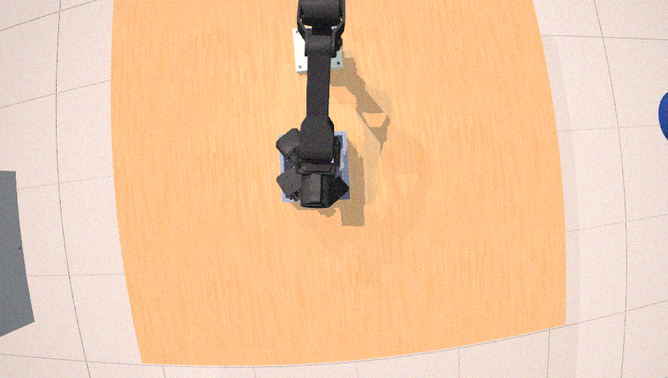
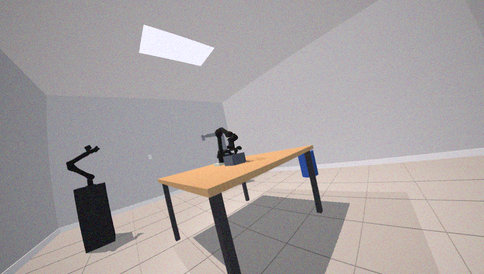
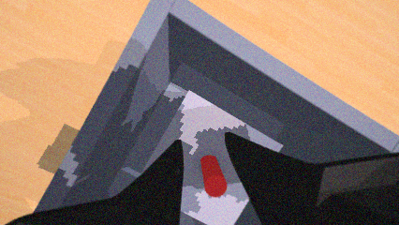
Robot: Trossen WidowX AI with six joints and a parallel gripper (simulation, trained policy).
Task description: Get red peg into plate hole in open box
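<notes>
The claw (image 3: 203,141) stands partly open, holding nothing; the red peg (image 3: 214,177) shows between its fingers, inside the box (image 1: 346,164) (image 2: 234,158) (image 3: 281,70). Seating is unclear; if the peg isn't fully down, a sideways finger brush could tilt or jam it

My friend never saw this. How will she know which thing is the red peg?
On the orange wooden table, find the grey box with no lid. Inside, between two black fingers, is the peg: short, round and the only red thing there.
</notes>
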